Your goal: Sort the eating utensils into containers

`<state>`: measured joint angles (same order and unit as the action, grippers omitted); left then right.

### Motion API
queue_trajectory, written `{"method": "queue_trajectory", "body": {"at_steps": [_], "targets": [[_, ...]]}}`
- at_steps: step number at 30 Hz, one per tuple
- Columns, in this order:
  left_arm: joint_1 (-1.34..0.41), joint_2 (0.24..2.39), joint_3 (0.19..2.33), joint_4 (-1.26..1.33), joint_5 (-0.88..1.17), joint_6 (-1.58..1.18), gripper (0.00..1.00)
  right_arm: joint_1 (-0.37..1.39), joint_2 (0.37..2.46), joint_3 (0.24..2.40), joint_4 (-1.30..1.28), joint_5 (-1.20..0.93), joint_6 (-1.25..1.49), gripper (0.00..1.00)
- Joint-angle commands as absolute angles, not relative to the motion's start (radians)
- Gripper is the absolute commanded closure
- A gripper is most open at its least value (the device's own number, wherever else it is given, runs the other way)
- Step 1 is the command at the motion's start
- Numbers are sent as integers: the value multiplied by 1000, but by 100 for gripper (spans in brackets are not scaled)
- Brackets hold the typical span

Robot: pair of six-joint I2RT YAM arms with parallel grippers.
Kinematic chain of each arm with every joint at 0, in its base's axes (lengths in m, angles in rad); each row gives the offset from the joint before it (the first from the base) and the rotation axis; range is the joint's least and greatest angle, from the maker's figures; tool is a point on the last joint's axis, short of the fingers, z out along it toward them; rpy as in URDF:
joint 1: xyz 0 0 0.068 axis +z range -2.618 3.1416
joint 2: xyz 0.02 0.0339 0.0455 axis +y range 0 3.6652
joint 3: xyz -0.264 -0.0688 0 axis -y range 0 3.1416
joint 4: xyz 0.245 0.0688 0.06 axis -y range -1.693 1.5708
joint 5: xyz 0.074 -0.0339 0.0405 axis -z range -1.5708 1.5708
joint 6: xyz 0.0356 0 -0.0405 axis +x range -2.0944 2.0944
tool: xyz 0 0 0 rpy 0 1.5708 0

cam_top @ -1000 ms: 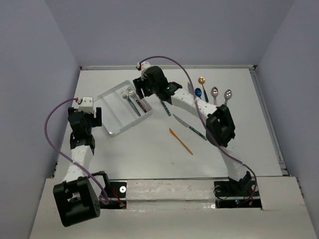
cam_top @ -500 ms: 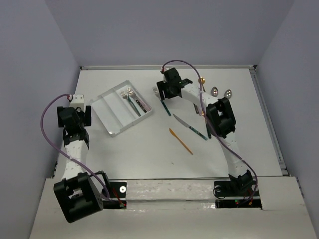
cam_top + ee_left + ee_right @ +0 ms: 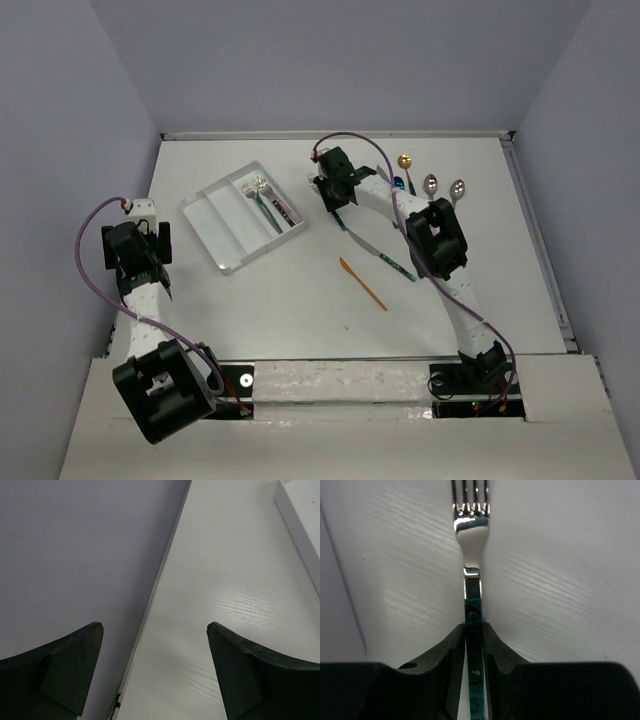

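A clear three-compartment tray (image 3: 215, 228) lies at the back left, with two forks (image 3: 264, 192) in its right compartment. My right gripper (image 3: 335, 190) is just right of the tray, shut on the teal handle of a silver fork (image 3: 470, 530) that points away from it, tines (image 3: 312, 178) toward the tray. In the right wrist view the fingers (image 3: 451, 642) press both sides of the handle. My left gripper (image 3: 135, 245) is open and empty by the table's left edge; its wrist view (image 3: 155, 625) shows only bare table and a tray corner (image 3: 300, 510).
A teal-handled knife (image 3: 392, 262) lies in front of the right arm. An orange utensil (image 3: 362, 283) lies mid-table. A gold spoon (image 3: 405, 161), a blue one (image 3: 398, 184) and two silver spoons (image 3: 430, 183) (image 3: 457, 188) lie at the back right. Grey walls enclose the table.
My right gripper moved from over the tray to the teal-handled fork and closed on its handle. My left arm drew back to the left, away from the tray.
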<state>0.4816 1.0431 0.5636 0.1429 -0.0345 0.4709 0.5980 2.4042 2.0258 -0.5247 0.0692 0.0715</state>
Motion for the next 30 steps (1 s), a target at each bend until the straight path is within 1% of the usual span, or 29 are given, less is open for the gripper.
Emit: {"method": "queue_trajectory", "body": {"at_steps": [1,2,4,5,11,12,18,22,24,30], "targets": [[486,1003,538,173,-15,457,1,606,2445,2025,-554,138,63,80],[486,1000,535,175,-14,456,1,606,2447,2029,-561,152,66,90],[486,996,532,176,-5,454,1,606,2447,2049,-566,152,64,95],[485,991,529,179,-5,454,1,606,2444,2057,-569,147,61,100],[486,992,523,187,-5,457,1,626,2366,2176,-545,143,68,100],[486,992,523,187,21,456,1,635,2350,2192,-528,140,63,100],[485,986,522,187,55,445,1,742,2281,2263,-338,118,18,100],[486,983,519,187,57,451,1,775,2353,2344,-299,22,76,100],[486,979,511,192,58,456,1,775,2417,2387,-275,8,122,100],[486,963,492,201,58,463,1,775,2523,2421,-215,-32,147,100]]}}
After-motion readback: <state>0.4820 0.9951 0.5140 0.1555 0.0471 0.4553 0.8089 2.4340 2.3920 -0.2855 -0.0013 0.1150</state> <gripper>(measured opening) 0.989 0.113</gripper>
